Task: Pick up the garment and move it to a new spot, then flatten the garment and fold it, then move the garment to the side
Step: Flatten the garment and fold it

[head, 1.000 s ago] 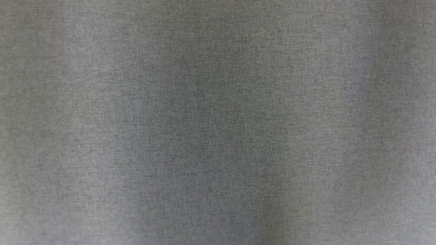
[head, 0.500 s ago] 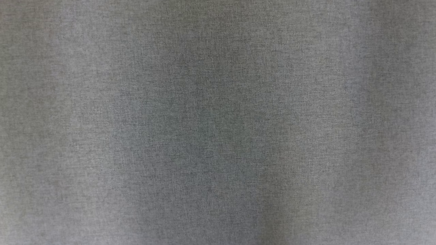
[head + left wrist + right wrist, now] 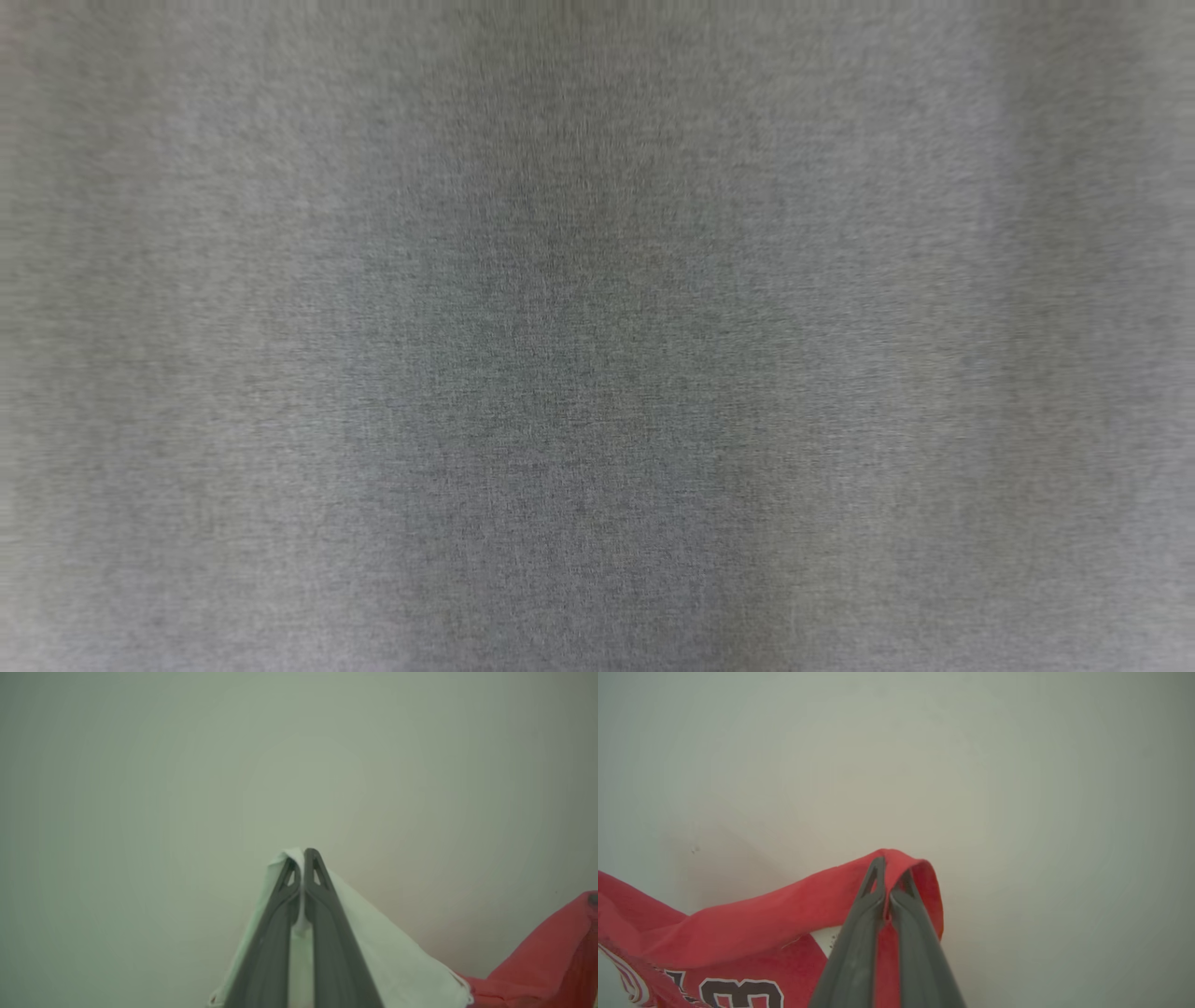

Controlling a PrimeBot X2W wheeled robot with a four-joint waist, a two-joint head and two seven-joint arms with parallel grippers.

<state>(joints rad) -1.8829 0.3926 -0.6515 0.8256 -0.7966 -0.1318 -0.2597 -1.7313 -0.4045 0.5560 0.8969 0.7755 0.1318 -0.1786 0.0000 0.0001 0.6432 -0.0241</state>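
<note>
- Garment point(image 3: 738, 924), a red jersey with a printed number and a white part point(image 3: 397, 961), is held at two places, one by each pincer.
- The left pincer point(image 3: 303, 856) is closed on the white part, and a small fold of it stands out between the tips.
- The right pincer point(image 3: 889, 870) is closed on a red edge, which bends over its tips.
- Behind both we see a pale surface point(image 3: 187, 765). We cannot tell if it is the desk.
- In the head view something grey and woven fills the picture. We cannot say what it is.
- We judge that the picking up is done and the carrying is in hand. Flattening, folding and moving aside are not yet done.
</note>
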